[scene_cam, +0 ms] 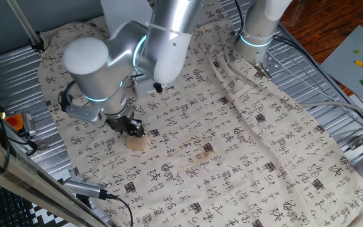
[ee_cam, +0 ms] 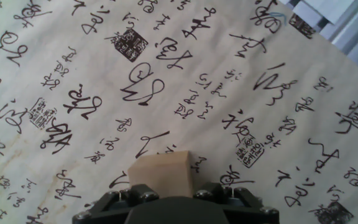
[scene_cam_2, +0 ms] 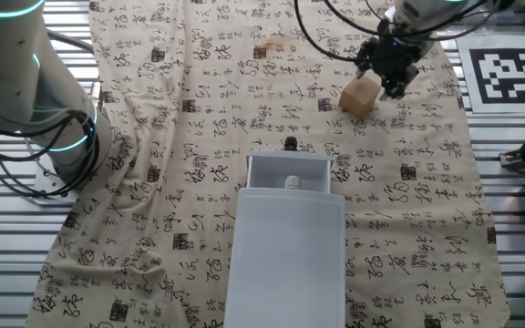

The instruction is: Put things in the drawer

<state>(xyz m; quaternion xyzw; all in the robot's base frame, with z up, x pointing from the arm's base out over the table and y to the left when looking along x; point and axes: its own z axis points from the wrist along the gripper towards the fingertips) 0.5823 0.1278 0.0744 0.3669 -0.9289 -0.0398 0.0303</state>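
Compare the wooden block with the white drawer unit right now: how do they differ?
The wooden block is small, tan and at the gripper; the drawer unit is far larger, white and stands apart from the arm. The block is solid; the drawer is pulled open, black knob forward. Both are boxy and sit on the patterned cloth.

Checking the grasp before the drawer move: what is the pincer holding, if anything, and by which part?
The pincer is at the tan block, seemingly near its upper end. Whether it actually clamps the block cannot be told.
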